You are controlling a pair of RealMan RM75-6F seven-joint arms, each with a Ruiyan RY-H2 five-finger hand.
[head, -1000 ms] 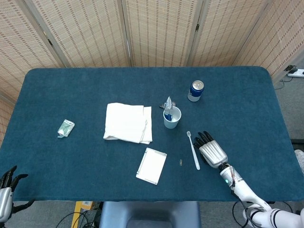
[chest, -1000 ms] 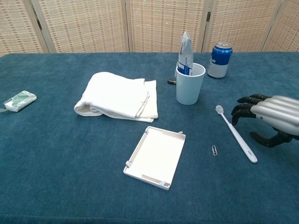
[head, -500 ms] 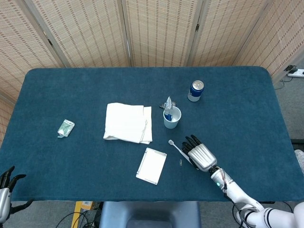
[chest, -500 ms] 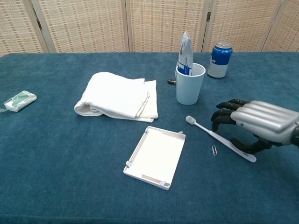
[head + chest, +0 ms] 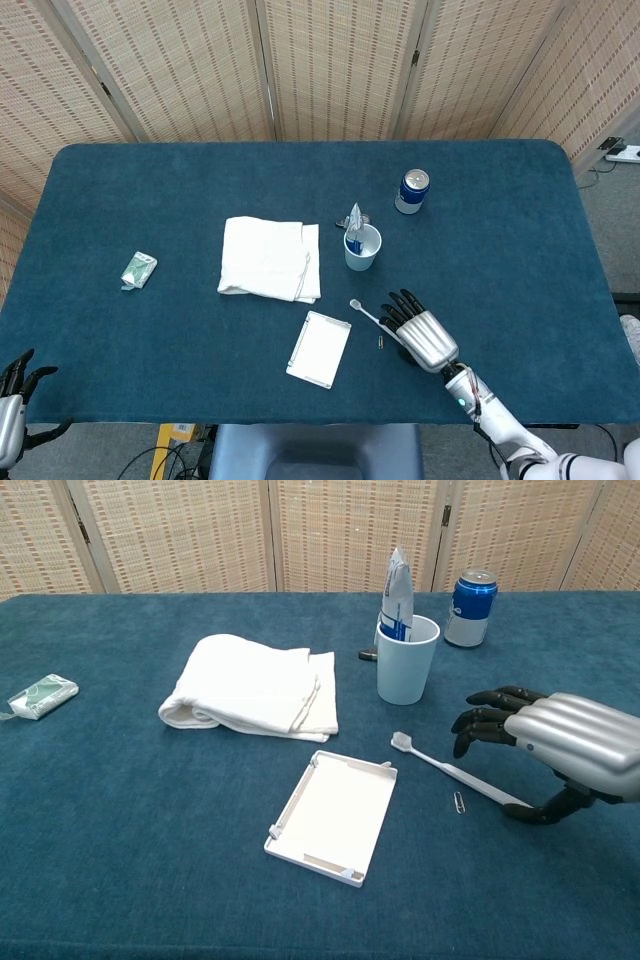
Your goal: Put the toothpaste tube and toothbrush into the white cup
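Blue cloth covers the table (image 5: 150, 190), the largest thing here. On it, left of centre, lies a folded white towel (image 5: 268, 259), and nearer the front edge a flat white tray (image 5: 319, 348). The right hand (image 5: 422, 330) hovers palm down over the handle end of the toothbrush (image 5: 450, 770), fingers (image 5: 485, 720) curved and spread above it, thumb low by the handle's end; whether it grips the handle cannot be told from either view. The left hand (image 5: 12, 400) sits off the front left corner of the table, only partly seen, fingers apart, holding nothing. The white cup (image 5: 407, 658) stands right of the towel, with the toothpaste (image 5: 397, 595) upright inside it. A blue can (image 5: 470, 608) stands behind and to the right of the cup. The toothbrush lies on the cloth in front of the cup, bristle end near the tray. A small green packet (image 5: 138, 269) rests far left. A paperclip (image 5: 459, 802) lies just beside the toothbrush.
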